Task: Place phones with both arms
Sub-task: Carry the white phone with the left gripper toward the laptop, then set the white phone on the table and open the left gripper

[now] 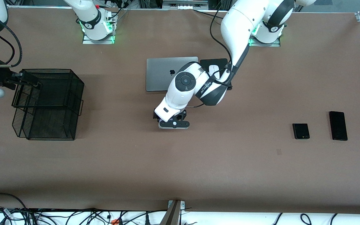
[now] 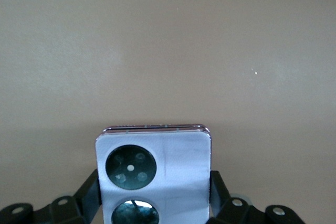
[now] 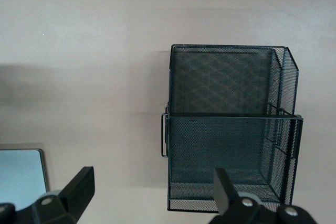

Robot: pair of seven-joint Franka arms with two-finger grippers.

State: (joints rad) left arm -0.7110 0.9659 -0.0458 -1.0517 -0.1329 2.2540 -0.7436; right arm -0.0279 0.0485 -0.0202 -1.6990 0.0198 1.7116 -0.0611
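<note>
while the left gripper hangs low over the middle of the table, just in front of the grey laptop, its jaws are pinching the white-lilac phone by its 2 side edges. in the left wrist view the 2 black circles face the camera and the black fingers press on either flank. whether the phone already touches the table cannot be told.

the grip covers only the narrow edges, so a jolt or a quick swing could let the smooth phone slip or twist between the pads. if it is released while tilted or above the surface, it may drop or land on an edge.

the small black phone and the long black phone lie flat, near each other, toward the left arm's end of the table, both untouched.

the right gripper waits with its jaws spread wide and empty, above the black mesh basket at the right arm's end. should a handover be intended, the 2 grippers could collide if they meet at the same spot, and the left arm's elbow passes close above the white mouse.
</note>
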